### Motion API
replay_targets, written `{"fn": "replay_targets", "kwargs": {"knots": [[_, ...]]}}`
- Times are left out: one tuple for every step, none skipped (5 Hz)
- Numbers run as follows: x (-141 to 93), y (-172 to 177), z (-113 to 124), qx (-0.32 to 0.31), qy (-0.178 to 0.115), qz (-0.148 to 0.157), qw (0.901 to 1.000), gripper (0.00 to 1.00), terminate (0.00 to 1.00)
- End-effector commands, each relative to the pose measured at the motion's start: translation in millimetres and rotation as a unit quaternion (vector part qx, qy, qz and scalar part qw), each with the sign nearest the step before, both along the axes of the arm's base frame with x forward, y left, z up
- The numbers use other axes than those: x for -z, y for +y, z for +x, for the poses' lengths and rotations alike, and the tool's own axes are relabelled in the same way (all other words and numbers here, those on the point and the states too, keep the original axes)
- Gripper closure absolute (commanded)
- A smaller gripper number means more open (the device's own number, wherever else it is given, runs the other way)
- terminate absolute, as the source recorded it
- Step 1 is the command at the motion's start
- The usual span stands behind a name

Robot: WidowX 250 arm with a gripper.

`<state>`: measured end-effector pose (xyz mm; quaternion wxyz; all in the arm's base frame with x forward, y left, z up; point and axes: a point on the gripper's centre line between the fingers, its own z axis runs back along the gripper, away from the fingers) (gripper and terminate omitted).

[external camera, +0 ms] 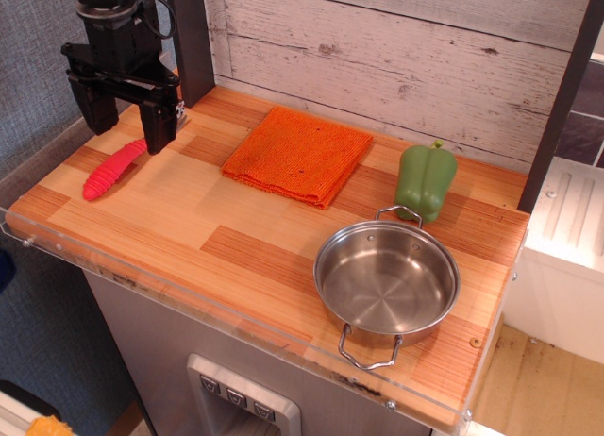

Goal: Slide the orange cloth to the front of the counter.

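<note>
The orange cloth (298, 155) lies flat and folded at the back middle of the wooden counter (189, 219), close to the white plank wall. My gripper (127, 125) hangs at the back left, above the counter and left of the cloth, a good hand's width away from it. Its two black fingers (158, 125) stand apart, open and empty. The fingertips are just above the upper end of a red-handled utensil (113, 169).
A steel pan (386, 280) with two loop handles sits at the front right. A green bell pepper (425, 179) stands behind it, right of the cloth. A clear acrylic rim (142, 283) edges the counter's front. A dark post (189, 40) stands behind the gripper.
</note>
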<state>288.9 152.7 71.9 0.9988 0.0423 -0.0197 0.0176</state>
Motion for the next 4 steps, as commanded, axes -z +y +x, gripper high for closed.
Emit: {"fn": "replay_targets", "kwargs": {"knots": [[0.0, 0.0, 0.0, 0.000, 0.000, 0.000, 1.0000, 0.00, 0.00], [4.5, -15.1, 25.3, 0.017, -0.004, 0.006, 0.9998, 0.00, 0.00], [8.9, -38.6, 55.5, 0.043, -0.013, 0.007, 0.9990, 0.00, 0.00], [10.3, -64.0, 74.3, 0.061, -0.022, 0.004, 0.9979, 0.00, 0.00]]}}
